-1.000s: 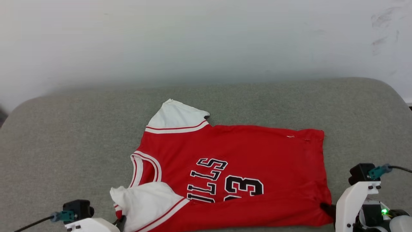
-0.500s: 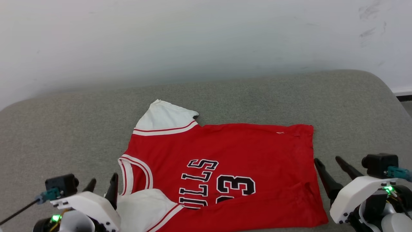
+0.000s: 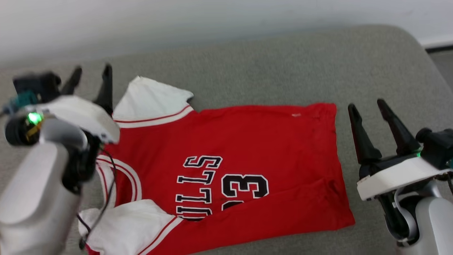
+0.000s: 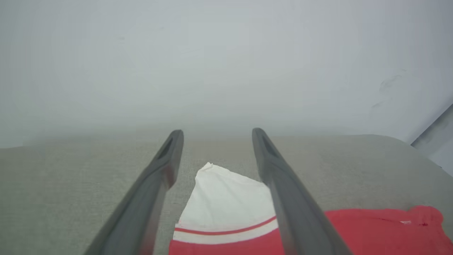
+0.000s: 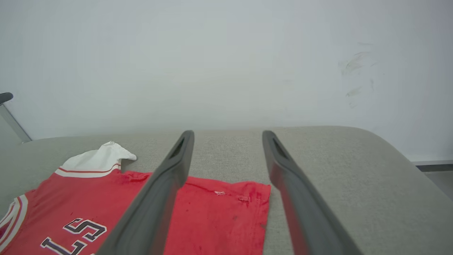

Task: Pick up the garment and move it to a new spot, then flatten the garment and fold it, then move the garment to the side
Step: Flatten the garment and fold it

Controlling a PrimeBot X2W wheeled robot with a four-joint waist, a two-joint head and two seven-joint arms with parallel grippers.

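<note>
The garment (image 3: pixel 247 148), a red jersey with white sleeves, black lettering and the number 23, lies spread on the grey cushion (image 3: pixel 283 63), collar to the left and hem to the right. Its near sleeve is bunched at the lower left. My left gripper (image 3: pixel 91 72) hovers open just left of the far white sleeve (image 3: pixel 152 102), nothing between its fingers. In the left wrist view that sleeve (image 4: pixel 226 198) lies beyond the open gripper (image 4: pixel 216 136). My right gripper (image 3: pixel 366 106) stands open beside the hem, holding nothing; in the right wrist view the hem corner (image 5: pixel 247 198) sits under the open gripper (image 5: pixel 228 136).
A pale wall (image 3: pixel 177 21) runs behind the cushion. The cushion's rounded right edge (image 3: pixel 430 67) drops to a dark floor strip (image 3: pixel 440 47). Bare grey cushion lies behind the garment and on both sides.
Both grippers have opened, let go of the garment's near edge and risen off it. The head camera has tilted down, so the whole picture has shifted.
</note>
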